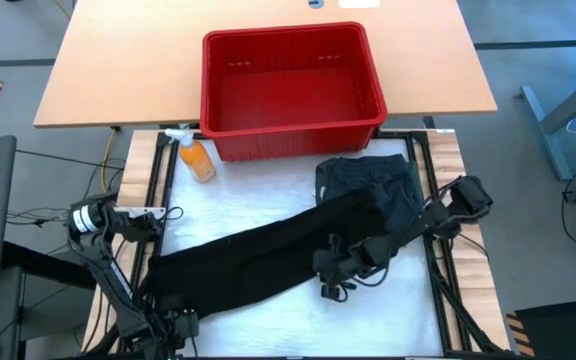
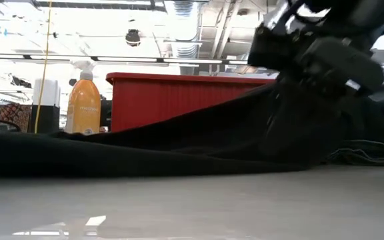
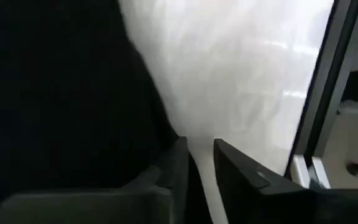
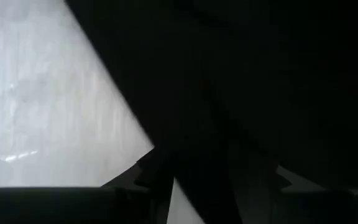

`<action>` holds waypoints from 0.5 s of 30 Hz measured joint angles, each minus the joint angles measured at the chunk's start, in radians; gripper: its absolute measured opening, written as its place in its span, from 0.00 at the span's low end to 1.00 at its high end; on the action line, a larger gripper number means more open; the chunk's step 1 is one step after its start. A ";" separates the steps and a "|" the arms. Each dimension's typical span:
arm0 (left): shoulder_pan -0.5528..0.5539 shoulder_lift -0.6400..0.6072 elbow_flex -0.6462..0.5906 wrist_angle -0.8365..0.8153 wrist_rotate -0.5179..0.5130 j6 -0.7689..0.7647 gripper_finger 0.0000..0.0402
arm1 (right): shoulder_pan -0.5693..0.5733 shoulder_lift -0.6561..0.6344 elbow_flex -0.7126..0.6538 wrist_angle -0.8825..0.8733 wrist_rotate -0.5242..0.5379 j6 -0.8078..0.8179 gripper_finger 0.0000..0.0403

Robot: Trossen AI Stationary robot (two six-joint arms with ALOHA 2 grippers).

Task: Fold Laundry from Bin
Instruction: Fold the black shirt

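Black cloth (image 1: 258,258) spans the table (image 1: 268,200); both hands at it.

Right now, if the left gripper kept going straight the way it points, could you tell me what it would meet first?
Probably bare white table: the left gripper points along the edge of the black cloth, with a metal frame rail off to one side. Depth is unclear.

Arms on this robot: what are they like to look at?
Both arms are dark and jointed, built of black blocks with black cables alongside. The left arm carries a silver cylinder. Each ends in two flat, dark fingers, as on the right gripper.
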 joint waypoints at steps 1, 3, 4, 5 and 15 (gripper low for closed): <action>-0.001 -0.002 0.000 -0.008 0.015 -0.006 0.15 | -0.009 0.009 0.000 0.001 -0.019 0.000 0.40; -0.001 -0.005 -0.001 -0.034 0.047 -0.024 0.07 | -0.021 0.027 0.000 -0.002 -0.050 0.001 0.37; -0.001 -0.005 -0.002 -0.046 0.064 -0.037 0.04 | -0.024 0.035 0.002 -0.006 -0.067 0.004 0.36; -0.001 -0.005 -0.001 -0.057 0.081 -0.049 0.02 | -0.024 0.038 0.003 -0.010 -0.085 0.005 0.34; -0.023 -0.004 -0.003 -0.078 0.211 -0.078 0.00 | 0.067 -0.042 0.000 -0.182 -0.291 0.128 0.24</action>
